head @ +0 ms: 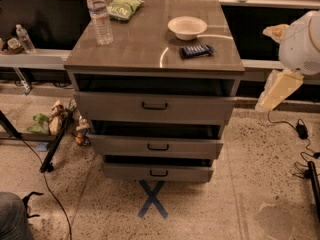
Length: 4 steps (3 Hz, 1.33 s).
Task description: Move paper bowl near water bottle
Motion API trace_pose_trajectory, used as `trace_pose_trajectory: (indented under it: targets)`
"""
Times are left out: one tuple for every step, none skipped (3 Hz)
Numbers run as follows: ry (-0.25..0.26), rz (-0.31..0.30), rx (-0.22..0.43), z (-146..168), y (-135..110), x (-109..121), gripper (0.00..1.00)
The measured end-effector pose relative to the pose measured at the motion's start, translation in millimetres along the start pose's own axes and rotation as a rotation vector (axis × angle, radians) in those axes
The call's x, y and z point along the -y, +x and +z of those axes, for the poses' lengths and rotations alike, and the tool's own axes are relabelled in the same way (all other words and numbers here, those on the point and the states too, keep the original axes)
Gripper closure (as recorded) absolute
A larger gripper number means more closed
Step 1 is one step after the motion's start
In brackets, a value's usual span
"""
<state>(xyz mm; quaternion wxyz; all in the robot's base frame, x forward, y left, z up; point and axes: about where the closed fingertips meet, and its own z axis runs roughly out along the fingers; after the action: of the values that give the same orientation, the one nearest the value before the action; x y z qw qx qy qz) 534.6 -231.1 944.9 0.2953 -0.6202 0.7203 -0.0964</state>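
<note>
The paper bowl [187, 27] is a cream-white shallow bowl standing on the right rear part of the grey cabinet top [140, 51]. The water bottle [100, 16], tall, clear and white-capped, stands upright at the top's left rear. They are well apart. My gripper [277, 90] hangs below the white arm housing [301, 41] off the cabinet's right side, higher than the top and away from the bowl. It holds nothing that I can see.
A green chip bag [123, 7] lies behind the water bottle. A dark blue snack bar [196, 50] lies just in front of the bowl. The cabinet's three drawers [155, 106] stand stepped open. A small bottle [24, 38] sits on the left shelf. Cables [301, 130] lie on the floor at right.
</note>
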Motion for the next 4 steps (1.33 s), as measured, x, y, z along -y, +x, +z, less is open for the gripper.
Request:
trace_pose_trajectory:
  targets:
    - [0.148,-0.052,0.107,22.7,-4.9,48.5,0.00]
    - [0.250,-0.067,0.137,23.0,-11.0,75.9,0.00]
    - [0.252,-0.067,0.137,22.9,-11.3,76.3,0.00]
    - [0.303,-0.122,0.136,31.1,-10.0,87.6,0.00]
